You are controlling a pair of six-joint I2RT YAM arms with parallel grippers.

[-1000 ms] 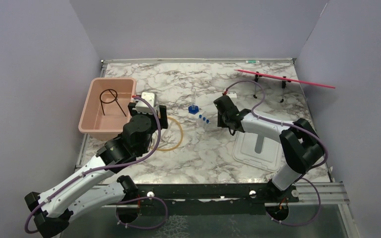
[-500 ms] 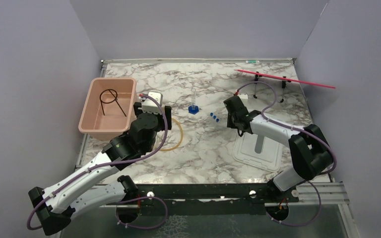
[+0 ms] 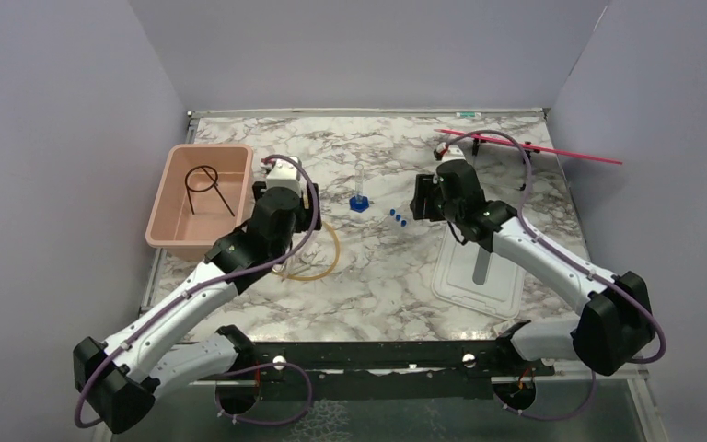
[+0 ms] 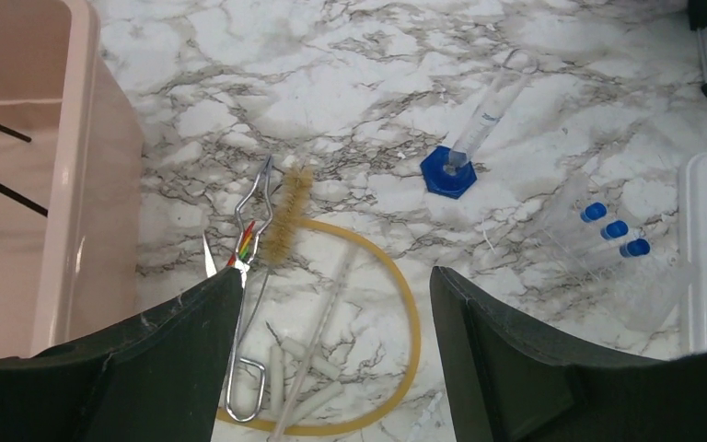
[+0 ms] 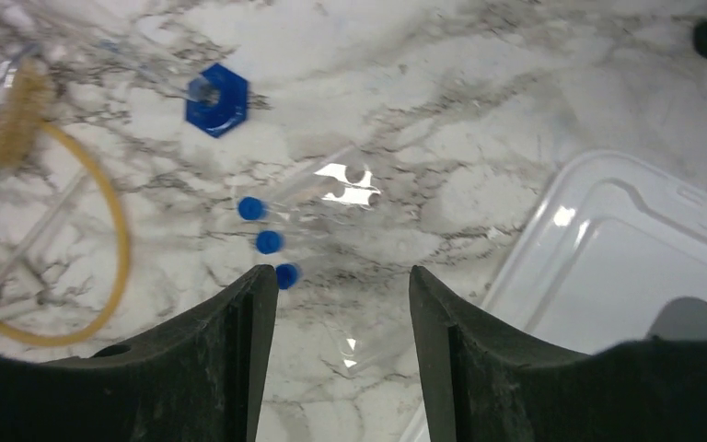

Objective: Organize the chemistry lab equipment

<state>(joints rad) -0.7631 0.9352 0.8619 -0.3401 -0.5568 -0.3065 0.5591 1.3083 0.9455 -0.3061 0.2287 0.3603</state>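
Above the marble table (image 3: 377, 276) both grippers hang spread and empty. The left gripper (image 4: 336, 274) is over the amber rubber tubing loop (image 4: 405, 304) and metal tongs (image 4: 260, 198), beside the pink tub (image 3: 170, 198), which holds the black wire ring (image 3: 204, 180). The right gripper (image 5: 342, 272) is over the clear blue-capped tubes (image 5: 267, 241), near the blue-based vial (image 5: 216, 99) and white lid (image 5: 608, 258).

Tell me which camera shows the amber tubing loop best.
Left wrist: the amber tubing loop lies almost whole, seen close between the open jaws. Right wrist catches only an arc at its left edge. Top external shows it small, partly hidden under the left arm.
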